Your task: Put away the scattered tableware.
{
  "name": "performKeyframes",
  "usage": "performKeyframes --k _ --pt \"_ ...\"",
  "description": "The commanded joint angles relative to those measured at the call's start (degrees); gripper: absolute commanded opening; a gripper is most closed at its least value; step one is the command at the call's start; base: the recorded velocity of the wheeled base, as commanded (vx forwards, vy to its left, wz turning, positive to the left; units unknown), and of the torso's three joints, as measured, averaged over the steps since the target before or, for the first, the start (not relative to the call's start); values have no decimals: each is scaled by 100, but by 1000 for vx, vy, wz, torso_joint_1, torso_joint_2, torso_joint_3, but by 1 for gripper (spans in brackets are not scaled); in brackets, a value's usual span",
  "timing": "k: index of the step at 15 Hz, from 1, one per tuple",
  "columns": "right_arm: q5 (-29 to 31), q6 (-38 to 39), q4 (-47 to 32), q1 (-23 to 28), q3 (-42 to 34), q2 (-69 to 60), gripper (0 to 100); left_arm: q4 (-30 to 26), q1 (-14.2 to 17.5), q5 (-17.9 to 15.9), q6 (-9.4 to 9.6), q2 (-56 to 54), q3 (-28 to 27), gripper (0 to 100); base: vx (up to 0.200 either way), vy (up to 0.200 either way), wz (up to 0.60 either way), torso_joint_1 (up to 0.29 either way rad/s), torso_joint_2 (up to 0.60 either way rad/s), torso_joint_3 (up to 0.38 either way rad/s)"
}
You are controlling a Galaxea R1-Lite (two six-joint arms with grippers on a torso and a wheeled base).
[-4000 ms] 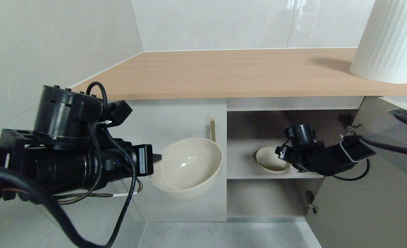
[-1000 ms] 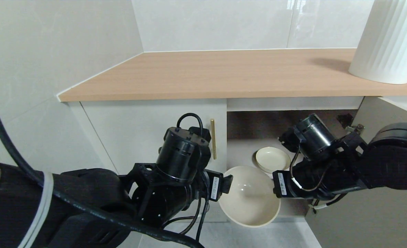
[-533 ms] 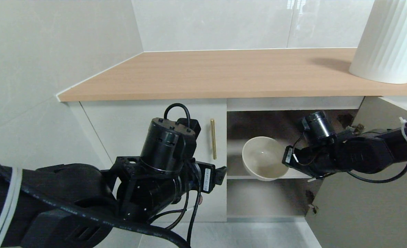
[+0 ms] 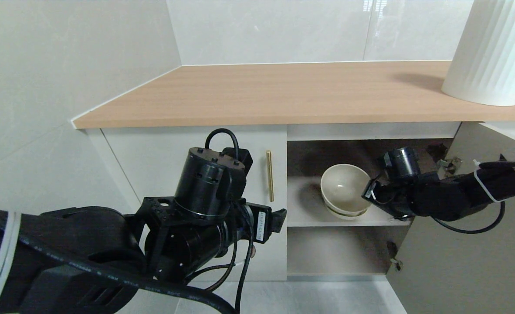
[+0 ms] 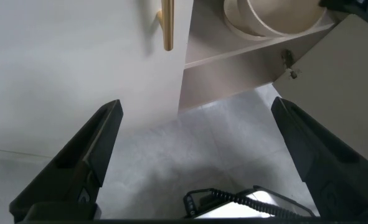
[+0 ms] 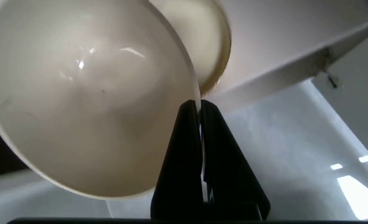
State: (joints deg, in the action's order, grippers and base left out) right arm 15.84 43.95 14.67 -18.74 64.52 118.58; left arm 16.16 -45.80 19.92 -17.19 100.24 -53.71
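Right gripper (image 4: 366, 193) is clamped shut on the rim of the cream bowl (image 4: 342, 187), both black fingers pinched flat on the edge, which the right wrist view (image 6: 200, 111) gets up close. From the head view that pinch spot sits behind the wrist.

Biggest thing around is the wood-grain countertop (image 4: 283, 91), with a tall white ribbed container (image 4: 492, 52) at its far right. Below it is the pale cabinet: the closed door (image 4: 166, 152) on the left, the open door (image 4: 458, 261) swung out on the right, and the shelf (image 4: 303, 209) between them.

The bowl is inside the open compartment, tilted, right over a shallower cream dish (image 4: 348, 213) on that shelf. Looks like it's resting in the dish, but I can't really tell if they touch. Both are smooth and glossy; the right wrist view shows the dish (image 6: 210, 37) peeking past the bowl (image 6: 90, 99).

Left gripper (image 4: 279, 220) hangs in front of the closed door, spread wide with nothing in it (image 5: 196, 109). Its wrist view looks past grey floor tiles up at the shelf edge.

A slim brass handle (image 4: 269, 175) runs vertically on the closed door, just beside the opening.
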Motion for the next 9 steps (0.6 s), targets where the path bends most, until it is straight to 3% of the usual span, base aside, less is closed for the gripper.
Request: performKeyframes --k 1,9 --pt "16 -9 133 98 16 280 0 1 1 3 -4 4 10 100 0 0 0 0 0 0" --pt "165 -27 573 353 306 851 0 1 1 3 -4 4 10 100 0 0 0 0 0 0"
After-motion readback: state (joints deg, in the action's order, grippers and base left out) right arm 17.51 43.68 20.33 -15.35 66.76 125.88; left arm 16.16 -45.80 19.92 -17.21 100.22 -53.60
